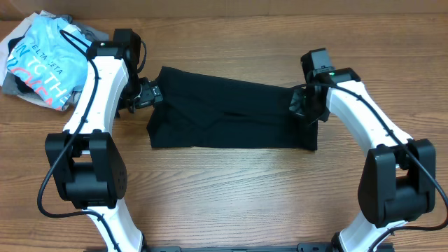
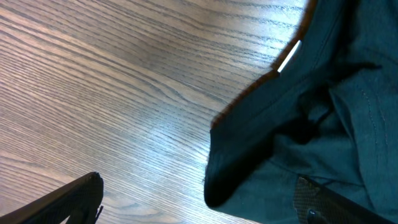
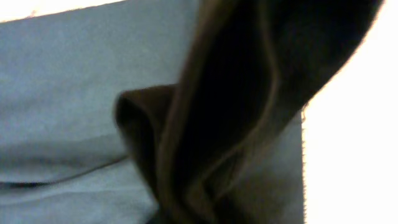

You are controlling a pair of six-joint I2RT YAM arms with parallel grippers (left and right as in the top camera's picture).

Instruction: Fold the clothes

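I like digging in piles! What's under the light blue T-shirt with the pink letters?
Crumpled grey fabric pokes out from beneath the light blue T-shirt, on the wooden table. Anything deeper in the pile is covered.

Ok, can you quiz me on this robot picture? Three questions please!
1. True or false: the black T-shirt lies crumpled in a ball.
2. The lettered T-shirt in the corner pile is: A light blue, B red, C green?
3. Which gripper is at the black T-shirt's end nearer that pile?
Key: 1 false, it lies spread in a long strip; 2 A; 3 the left gripper.
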